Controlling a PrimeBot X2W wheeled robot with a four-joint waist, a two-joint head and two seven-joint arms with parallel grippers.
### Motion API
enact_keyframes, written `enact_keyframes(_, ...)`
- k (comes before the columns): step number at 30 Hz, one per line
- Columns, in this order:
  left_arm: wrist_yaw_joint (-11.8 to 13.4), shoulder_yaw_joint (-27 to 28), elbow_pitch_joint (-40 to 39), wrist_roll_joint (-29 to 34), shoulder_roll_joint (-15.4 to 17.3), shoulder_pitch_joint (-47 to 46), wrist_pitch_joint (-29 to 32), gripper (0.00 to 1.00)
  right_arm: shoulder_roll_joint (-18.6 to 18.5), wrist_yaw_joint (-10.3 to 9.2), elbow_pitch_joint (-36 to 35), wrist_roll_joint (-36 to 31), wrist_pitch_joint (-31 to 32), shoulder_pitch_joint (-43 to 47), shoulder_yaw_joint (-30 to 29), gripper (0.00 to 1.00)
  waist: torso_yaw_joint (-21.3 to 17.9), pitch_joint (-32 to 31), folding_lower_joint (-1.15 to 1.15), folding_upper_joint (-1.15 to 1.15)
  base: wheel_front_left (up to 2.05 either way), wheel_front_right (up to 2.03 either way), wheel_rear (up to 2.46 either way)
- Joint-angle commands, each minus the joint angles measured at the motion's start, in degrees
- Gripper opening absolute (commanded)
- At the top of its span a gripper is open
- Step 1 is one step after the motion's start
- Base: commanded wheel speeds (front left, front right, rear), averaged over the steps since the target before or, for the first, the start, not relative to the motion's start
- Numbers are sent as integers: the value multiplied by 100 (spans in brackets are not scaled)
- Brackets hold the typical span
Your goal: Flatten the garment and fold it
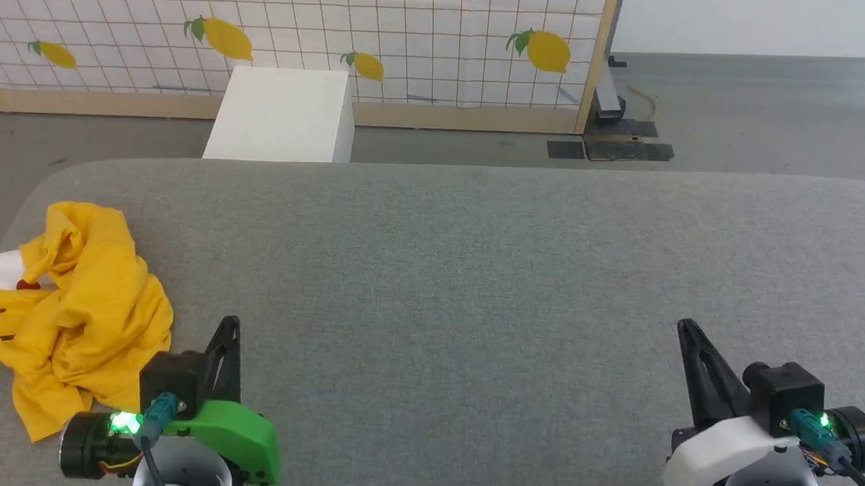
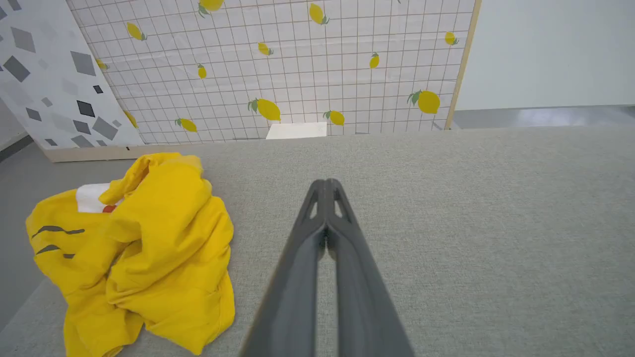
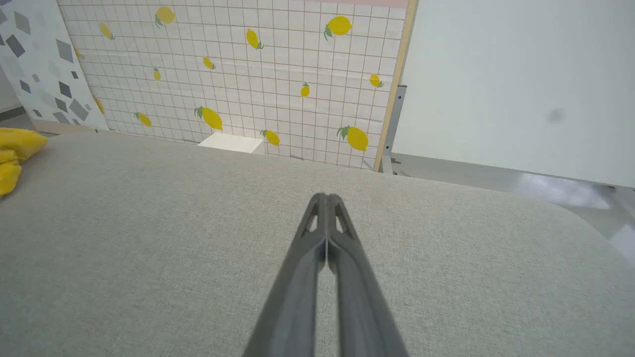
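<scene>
The garment (image 1: 73, 313) is a mustard-yellow T-shirt lying crumpled in a heap at the left end of the grey padded table (image 1: 475, 275), with a white patch, a red dot and dark stripes showing on its left side. In the left wrist view the garment (image 2: 144, 248) sits to the left of my left gripper (image 2: 326, 184), which is shut and empty. That left gripper (image 1: 231, 323) hovers just right of the heap. My right gripper (image 1: 687, 327) is shut and empty near the table's front right; a yellow edge of the garment (image 3: 15, 153) shows far left in its wrist view.
A white box (image 1: 284, 113) stands on the floor beyond the table's far edge, in front of a lemon-patterned grid panel (image 1: 414, 35). Dark floor plates (image 1: 615, 145) lie at the panel's right foot. The table surface stretches bare between the two grippers.
</scene>
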Motion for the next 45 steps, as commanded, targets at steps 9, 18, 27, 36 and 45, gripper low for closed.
enact_keyframes(9,38,16,-16,72,-23,-104,8,0,1,-10,-29,35,1,-89,8,0,0,0,0,0,0,0,0)
enact_keyframes(18,38,16,-16,72,-23,-104,8,0,1,-10,-29,35,1,-89,8,0,0,0,0,0,0,0,0)
enact_keyframes(27,38,16,-16,72,-23,-104,8,0,1,-10,-29,35,1,-89,8,0,0,0,0,0,0,0,0)
enact_keyframes(36,-3,-19,0,-31,1,8,-3,100,-1,0,6,2,-3,3,-5,100,0,1,0,0,0,0,0)
enact_keyframes(45,-45,12,-62,-75,-1,45,-110,100,-1,-1,39,122,-111,6,-86,100,1,6,0,0,0,0,0)
